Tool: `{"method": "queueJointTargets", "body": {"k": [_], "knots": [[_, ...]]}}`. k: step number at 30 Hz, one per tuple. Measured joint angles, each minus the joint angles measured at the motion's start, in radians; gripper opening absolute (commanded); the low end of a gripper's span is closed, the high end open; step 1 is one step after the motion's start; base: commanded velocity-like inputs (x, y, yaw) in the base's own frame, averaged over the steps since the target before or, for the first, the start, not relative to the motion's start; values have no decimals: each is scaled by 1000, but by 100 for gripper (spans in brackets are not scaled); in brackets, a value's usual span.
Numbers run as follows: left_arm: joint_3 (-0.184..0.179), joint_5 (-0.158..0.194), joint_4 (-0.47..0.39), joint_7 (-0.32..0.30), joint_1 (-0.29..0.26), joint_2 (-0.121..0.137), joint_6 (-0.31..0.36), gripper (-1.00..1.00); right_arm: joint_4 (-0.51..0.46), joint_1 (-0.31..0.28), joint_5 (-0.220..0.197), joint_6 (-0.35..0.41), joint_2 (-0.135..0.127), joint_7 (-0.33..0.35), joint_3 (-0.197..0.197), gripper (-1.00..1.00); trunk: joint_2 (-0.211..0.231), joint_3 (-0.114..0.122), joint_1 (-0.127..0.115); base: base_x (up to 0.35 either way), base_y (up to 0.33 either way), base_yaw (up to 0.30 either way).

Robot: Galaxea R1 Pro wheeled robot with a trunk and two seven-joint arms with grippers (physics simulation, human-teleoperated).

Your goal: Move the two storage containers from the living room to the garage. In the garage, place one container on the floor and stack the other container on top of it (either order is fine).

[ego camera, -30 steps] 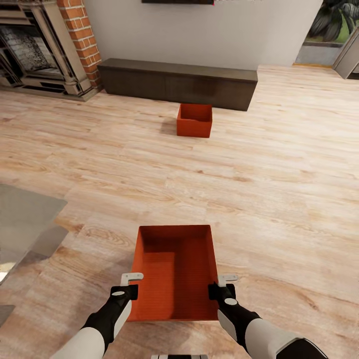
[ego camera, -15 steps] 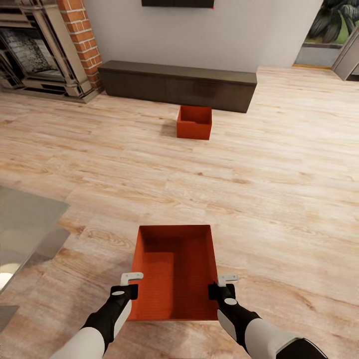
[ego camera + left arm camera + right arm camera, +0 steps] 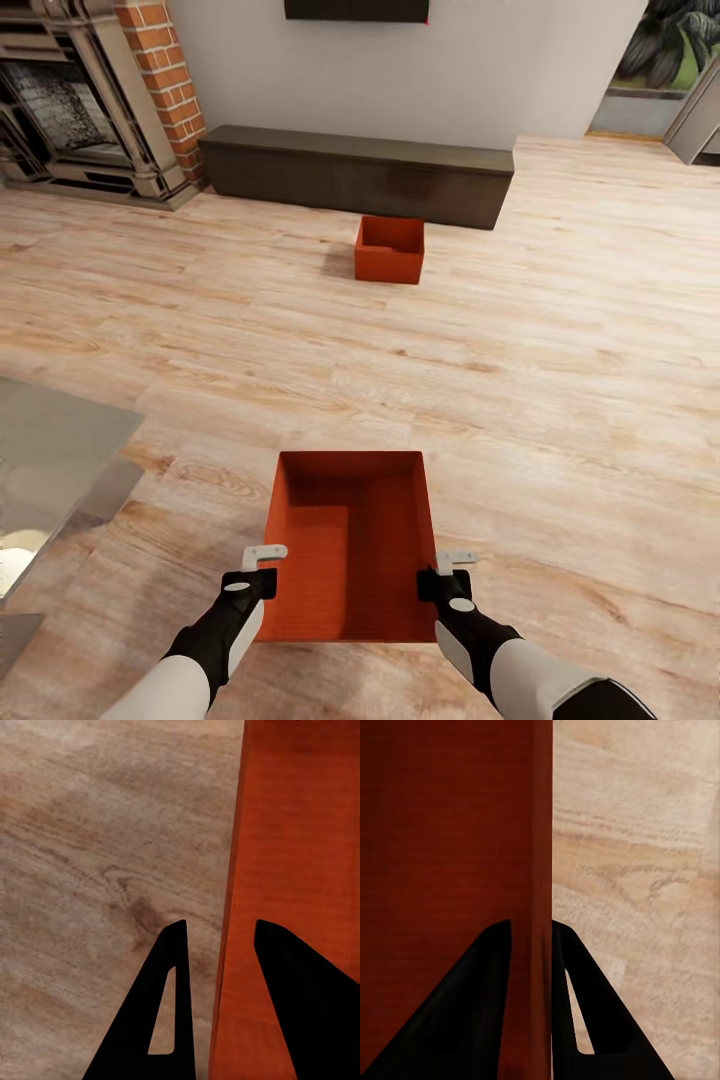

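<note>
Nearest the robot, one storage container (image 3: pixel 350 545) is held between both arms over the light wood plank floor (image 3: pixel 560 400). The left gripper (image 3: pixel 262 566) is clamped on the bin's left wall: in the left wrist view its two dark fingers (image 3: pixel 169 1020) straddle the thin orange-red wall, one inside, one outside. The right gripper (image 3: pixel 443 570) pinches the right wall the same way, its fingers (image 3: pixel 484 1012) pressed tight on either side of the edge.

The bin looks light and stiff, with thin flat walls that could flex or slip under a pinch, so opposed grips on the two long walls near the closer end seem a sound hold; tilting would likely be the main risk.

Farther off, the second storage container (image 3: pixel 390 249) sits on the planks just in front of the long dark bench (image 3: pixel 355 172), beyond which are the brick fireplace (image 3: pixel 160 80) and the wall TV (image 3: pixel 355 9).

Compared with a second ago, the far bin, bench and fireplace sit slightly lower in the head view, so the camera has moved; the held bin and grippers are unchanged.
</note>
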Motion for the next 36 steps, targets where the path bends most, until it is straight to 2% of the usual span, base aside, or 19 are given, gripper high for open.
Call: {"method": "queueJointTargets", "body": {"k": [23,36], "knots": [[0,-1,-2,1,0,0,-3,-100,-2,0,6,-1,3,-6,-1,-100,161,72,-88,0,0,-1],[1,0,-3,3,0,0,-7,-100,-4,-1,8,7,1,-5,-8,-100,252,129,-138,0,0,-69]]}}
